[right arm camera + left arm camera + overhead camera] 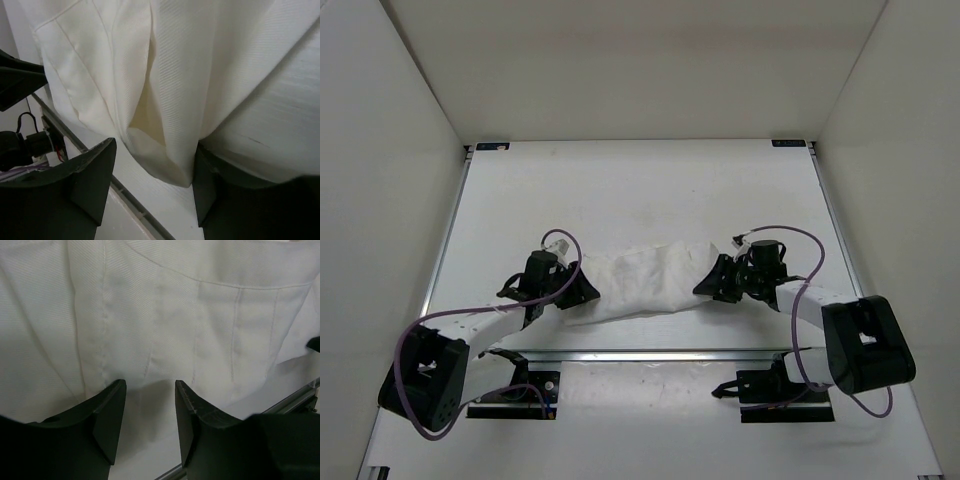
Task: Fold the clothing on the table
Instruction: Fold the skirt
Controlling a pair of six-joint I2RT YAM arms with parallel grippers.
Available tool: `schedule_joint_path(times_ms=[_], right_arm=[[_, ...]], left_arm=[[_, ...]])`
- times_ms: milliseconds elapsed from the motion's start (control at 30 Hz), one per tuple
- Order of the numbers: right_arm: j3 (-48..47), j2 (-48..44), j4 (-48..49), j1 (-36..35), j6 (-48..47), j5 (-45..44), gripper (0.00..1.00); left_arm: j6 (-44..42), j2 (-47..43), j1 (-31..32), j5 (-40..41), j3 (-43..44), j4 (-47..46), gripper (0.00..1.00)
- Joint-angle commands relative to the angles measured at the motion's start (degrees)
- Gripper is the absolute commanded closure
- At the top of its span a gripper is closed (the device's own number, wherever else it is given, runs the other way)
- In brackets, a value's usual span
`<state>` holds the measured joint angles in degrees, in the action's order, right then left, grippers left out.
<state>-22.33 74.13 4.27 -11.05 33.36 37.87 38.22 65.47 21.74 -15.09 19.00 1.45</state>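
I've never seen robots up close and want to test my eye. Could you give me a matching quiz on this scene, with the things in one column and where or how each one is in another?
Things:
1. clothing
2. left tool
3. right tool
4. table

Descriptions:
A. at the clothing's right end, jaws apart
B. flat, with metal rails along its edges
C. white and wrinkled, lying between the two tools
D. at the clothing's left end, jaws apart

Pairs: 1-C, 2-D, 3-A, 4-B

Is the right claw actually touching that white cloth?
Touching. The right wrist view shows the clothing hanging inside the open right gripper, draped against one finger and hiding its tip.
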Motion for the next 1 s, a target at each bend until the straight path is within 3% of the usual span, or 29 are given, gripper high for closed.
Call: schedule_joint_path(times_ms=[0, 33, 67, 100, 367, 433, 600, 700, 767, 967], right_arm=[[-0.7, 2.8, 4.6, 0.1, 1.3, 0.4, 0.66], [-0.8, 2.9, 4.0, 0.2, 1.6, 0.0, 0.75], [-0.8, 2.5, 3.6, 0.8, 1.3, 0.0, 0.94], [-0.7, 2.4, 2.9, 1.3, 1.4, -0.7, 1.00], [0.5, -4.5, -3.0, 8.8, -0.5, -5.0, 1.00], [0.9, -6.1, -3.0, 9.8, 0.0, -5.6, 1.00], [-3.5, -4.5, -3.9, 14.6, -0.5, -5.4, 1.00], [-9.1, -0.8, -6.6, 15.2, -3.4, -5.6, 1.00], [-13.9, 2.1, -8.0, 15.2, -4.5, -5.6, 1.00], [-27.3, 11.8, -13.0, 12.9, -7.6, -3.7, 1.00]], left_arm=[[-0.4, -0.1, -0.4, 2.2, -1.6, 0.5, 0.45], [-0.9, 0.1, -0.8, 2.7, -1.4, 1.3, 0.45], [-1.2, 0.2, -1.0, 3.1, -1.3, 2.5, 0.46], [-1.9, 0.3, -1.3, 3.8, -1.0, 3.8, 0.44], [-2.2, 4.3, -1.7, 6.7, 0.1, 2.8, 0.47], [-3.1, 8.1, -1.5, 6.8, 3.9, 2.0, 0.46], [-6.7, 26.8, 1.9, 5.4, 25.2, 3.8, 0.47], [-6.6, 33.1, 2.7, 2.7, 35.1, 5.1, 0.47], [-7.0, 35.5, 3.0, 1.4, 42.3, 8.0, 0.46], [-4.8, 35.8, -1.3, -7.5, 47.7, 7.1, 0.42]])
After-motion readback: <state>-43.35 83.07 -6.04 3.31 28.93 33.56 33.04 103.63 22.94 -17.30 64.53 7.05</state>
